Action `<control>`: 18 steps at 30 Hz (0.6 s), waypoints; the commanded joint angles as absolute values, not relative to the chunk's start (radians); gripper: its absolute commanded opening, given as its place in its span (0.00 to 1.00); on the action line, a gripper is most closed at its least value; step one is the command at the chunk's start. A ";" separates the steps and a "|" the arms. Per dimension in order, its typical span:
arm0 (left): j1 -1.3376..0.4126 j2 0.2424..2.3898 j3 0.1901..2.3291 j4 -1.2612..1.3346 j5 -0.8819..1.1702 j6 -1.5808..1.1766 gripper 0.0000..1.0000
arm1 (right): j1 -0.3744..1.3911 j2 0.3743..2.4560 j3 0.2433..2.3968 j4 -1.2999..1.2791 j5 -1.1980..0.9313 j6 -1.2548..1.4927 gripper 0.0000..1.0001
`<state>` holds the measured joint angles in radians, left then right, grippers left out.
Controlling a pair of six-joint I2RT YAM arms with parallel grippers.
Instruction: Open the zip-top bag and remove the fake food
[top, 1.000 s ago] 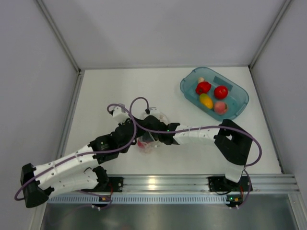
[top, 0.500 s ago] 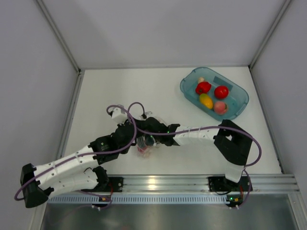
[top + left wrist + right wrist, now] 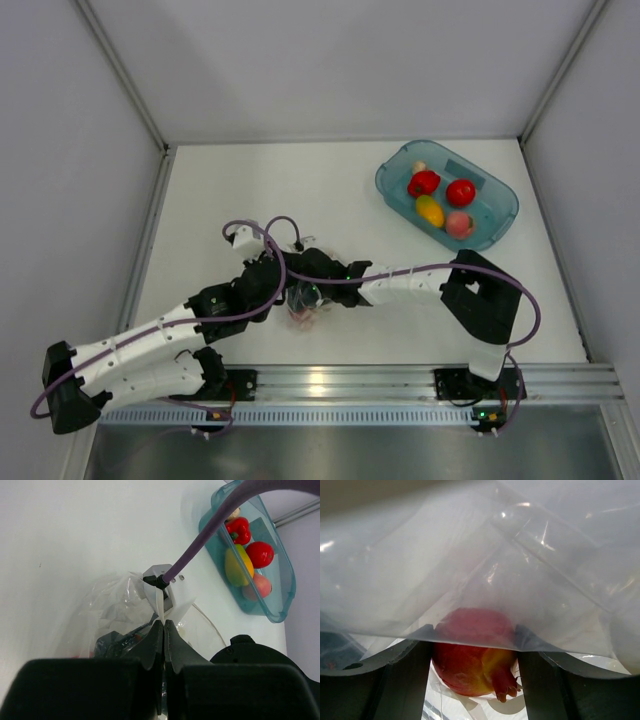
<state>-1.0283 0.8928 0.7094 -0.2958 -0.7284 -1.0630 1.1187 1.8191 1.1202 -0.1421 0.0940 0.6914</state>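
The zip-top bag (image 3: 314, 314) lies crumpled between both arms near the table's front. My left gripper (image 3: 288, 288) is shut on a white edge of the bag (image 3: 161, 605), its jaws pressed together (image 3: 163, 623). My right gripper (image 3: 306, 296) is inside the bag, under clear film (image 3: 470, 555). Its two fingers (image 3: 405, 680) sit against both sides of a red fruit with a yellow patch (image 3: 470, 665), which shows as a reddish spot from above (image 3: 298, 313). More fake food lies in the teal tub: a red pepper (image 3: 424, 183), a red tomato (image 3: 461, 191), a yellow fruit (image 3: 430, 210) and a peach (image 3: 459, 224).
The teal translucent tub (image 3: 392, 172) stands at the back right, also in the left wrist view (image 3: 282, 612). A purple cable (image 3: 262, 232) loops over the left wrist. Grey walls enclose the table on three sides; a metal rail (image 3: 340, 380) runs along the front.
My right gripper has moved slightly down and toward the table's front, inside the bag. The bag has bunched up and shifted slightly left toward the left gripper, which has stayed shut on it.
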 commanded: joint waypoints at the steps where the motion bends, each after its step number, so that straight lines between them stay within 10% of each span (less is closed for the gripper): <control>1: -1.031 0.888 0.707 -0.252 -0.762 -1.051 0.00 | 1.169 1.804 1.126 -0.184 0.120 0.669 0.39; 18: -1.031 0.874 0.710 -0.250 -0.747 -1.022 0.00 | 1.172 1.634 1.083 -0.121 0.287 0.640 0.27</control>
